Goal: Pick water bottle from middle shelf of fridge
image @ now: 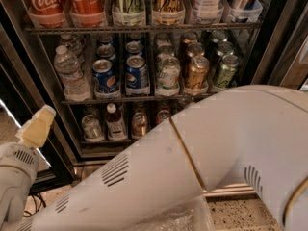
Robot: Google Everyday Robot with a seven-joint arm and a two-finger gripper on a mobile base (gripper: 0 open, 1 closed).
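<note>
Bottle point(71, 73) upright at left end of shelf point(144, 99) in fridge point(276, 37); clear ribbed plastic, white cap. Pepsi cans point(120, 73) just beside, gold cans point(196, 71) and green cans point(225, 69) further right. Coca-Cola cans point(67, 1) on rack above. My white vented arm point(192, 167) crosses lower view. My gripper point(36, 126) low left, outside fridge, well apart from bottle; cannot tell whether it is open or closed.

Speckled terrazzo floor point(262, 211) shows at 5 and 7 o'clock, and a bright patch of light point(4, 111) at 9 o'clock, beside the gripper point(36, 127) at 8 o'clock.
</note>
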